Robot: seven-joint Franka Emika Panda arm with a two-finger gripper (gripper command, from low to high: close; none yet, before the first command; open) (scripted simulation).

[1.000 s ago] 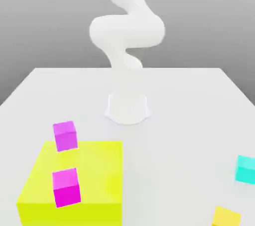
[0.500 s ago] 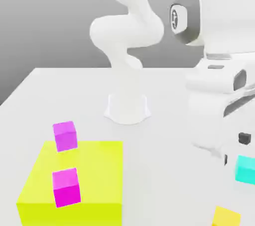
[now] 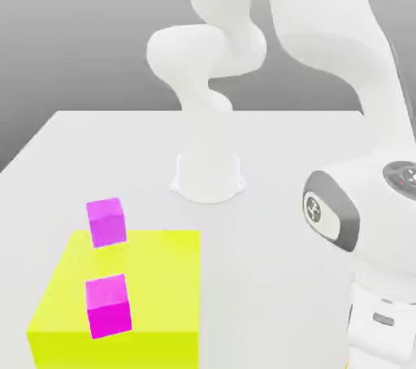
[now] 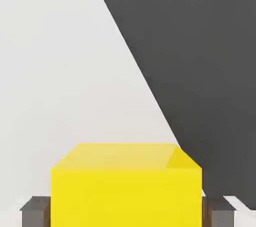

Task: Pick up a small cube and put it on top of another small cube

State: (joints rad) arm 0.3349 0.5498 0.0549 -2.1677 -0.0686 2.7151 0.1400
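A: Which thing is the largest?
B: It is the pale table (image 3: 268, 278). In the hand view, its straight edge meets a dark surface (image 4: 205, 61).
A: And after this?
B: The white robot arm (image 3: 207, 136). It bends over to the exterior view's right, and its hand points down.
A: What is at the exterior view's left?
B: A big bright yellow block (image 3: 154, 278). The purple cube (image 3: 106, 223) appears over its far part, and the magenta cube (image 3: 108, 306) over its near edge.
A: How is the gripper (image 4: 127, 212)?
B: It is clamped on the small yellow cube (image 4: 126, 196); the fingers touch two opposite sides.
A: So where is this cube exactly?
B: Between the fingers, low at the exterior view's right, well apart from the block. If it touches the table, I cannot tell.
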